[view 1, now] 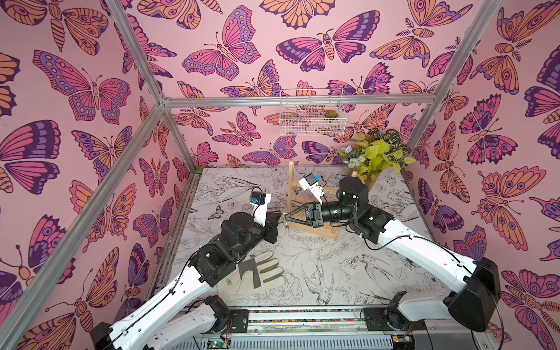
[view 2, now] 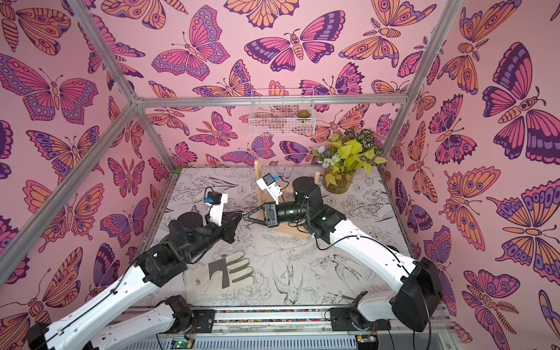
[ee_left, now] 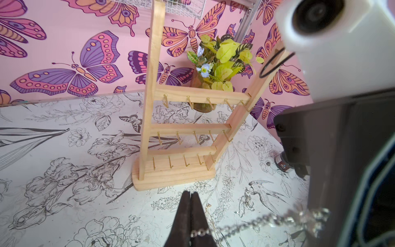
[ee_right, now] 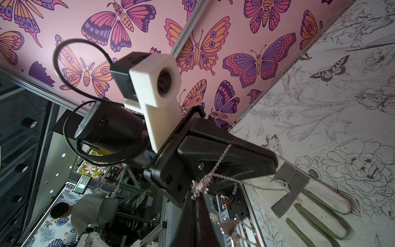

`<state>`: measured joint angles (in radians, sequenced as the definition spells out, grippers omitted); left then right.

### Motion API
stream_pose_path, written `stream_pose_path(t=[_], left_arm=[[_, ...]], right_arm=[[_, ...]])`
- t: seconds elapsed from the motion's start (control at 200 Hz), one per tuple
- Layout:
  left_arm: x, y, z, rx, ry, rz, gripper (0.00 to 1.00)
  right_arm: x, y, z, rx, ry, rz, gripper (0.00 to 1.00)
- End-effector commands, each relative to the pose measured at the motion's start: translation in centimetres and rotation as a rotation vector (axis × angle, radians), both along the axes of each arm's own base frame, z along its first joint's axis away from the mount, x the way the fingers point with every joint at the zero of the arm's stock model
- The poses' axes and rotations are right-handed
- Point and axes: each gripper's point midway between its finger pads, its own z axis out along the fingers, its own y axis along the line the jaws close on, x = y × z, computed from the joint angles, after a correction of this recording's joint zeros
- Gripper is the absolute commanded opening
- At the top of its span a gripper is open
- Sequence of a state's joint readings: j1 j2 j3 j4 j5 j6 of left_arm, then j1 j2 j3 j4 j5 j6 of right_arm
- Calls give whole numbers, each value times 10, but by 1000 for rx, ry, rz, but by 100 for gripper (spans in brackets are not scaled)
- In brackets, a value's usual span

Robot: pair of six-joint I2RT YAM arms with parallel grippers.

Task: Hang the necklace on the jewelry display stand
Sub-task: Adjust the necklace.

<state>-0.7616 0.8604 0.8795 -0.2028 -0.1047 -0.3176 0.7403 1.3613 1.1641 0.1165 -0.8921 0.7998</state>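
Two robot arms meet tip to tip above a flower-printed bench (view 1: 378, 272). In both top views the left gripper (view 1: 279, 216) and right gripper (view 1: 287, 216) almost touch. They are just in front of the jewelry display stand (view 1: 328, 232), which stands upright toward the back of the bench, partly hidden by the right arm.

Only the wrist views resolve the necklace (ee_left: 235, 225). In the left wrist view, this fine silver chain is pinched in the clenched left fingers (ee_left: 186, 205) and stretches across to the blurred right gripper. That view alone shows the stand's three hook-lined crossbars (ee_left: 188, 127).

The right wrist view shows the right fingers (ee_right: 192, 213) clenched on the necklace near a small silver charm (ee_right: 199, 186). The chain is draped over the left gripper, and a work glove (ee_right: 320, 192) lies on the bench beyond.
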Motion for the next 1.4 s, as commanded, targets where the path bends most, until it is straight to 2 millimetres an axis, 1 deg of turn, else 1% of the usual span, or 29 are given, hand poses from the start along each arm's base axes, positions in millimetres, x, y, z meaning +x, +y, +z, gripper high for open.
stream_pose_path(t=[0.0,0.165,0.361,0.471,0.491,0.551,0.626,0.676,0.751,0.906,0.991,1.046,1.107,1.177,1.247,1.397], left_arm=[[5,5,18,-8,-54,37,0],[7,2,35,-38,-87,29,0],[10,-2,46,-37,-112,23,0],[8,-8,54,-59,-129,-1,0],[8,-9,55,-61,-131,-5,0],[6,-11,59,-64,-142,-15,0],[4,-12,64,-60,-167,-22,0],[2,-12,65,-52,-180,-24,0],[0,-12,68,-45,-198,-27,0],[-6,-16,70,-28,-226,-66,0],[-8,-18,71,-1,-241,-74,0],[-9,-21,69,39,-233,-95,0],[-13,-30,66,89,-228,-143,0],[-18,-40,59,151,-234,-198,0],[-25,-46,54,211,-255,-243,0],[-28,-42,47,373,-363,-216,0]], right_arm=[[-4,-2,1,16,-24,22,0],[-3,-1,-7,0,-17,23,0],[-5,-1,-8,-6,-27,34,2],[-4,0,-9,-7,-26,37,9],[-4,0,-9,-6,-27,35,13],[-4,0,-8,-5,-29,35,20],[-5,-1,-6,-3,-39,36,21],[-6,-2,-5,-4,-48,35,24],[-7,-3,-5,-5,-59,36,24],[1,-7,-5,-13,-71,-9,25],[8,-14,-3,-20,-97,-53,26],[11,-20,-4,-41,-118,-89,26],[14,-25,-4,-65,-143,-117,26],[15,-27,-2,-60,-155,-128,27],[15,-28,1,-47,-167,-132,27],[13,-28,-1,-40,-168,-121,27]])
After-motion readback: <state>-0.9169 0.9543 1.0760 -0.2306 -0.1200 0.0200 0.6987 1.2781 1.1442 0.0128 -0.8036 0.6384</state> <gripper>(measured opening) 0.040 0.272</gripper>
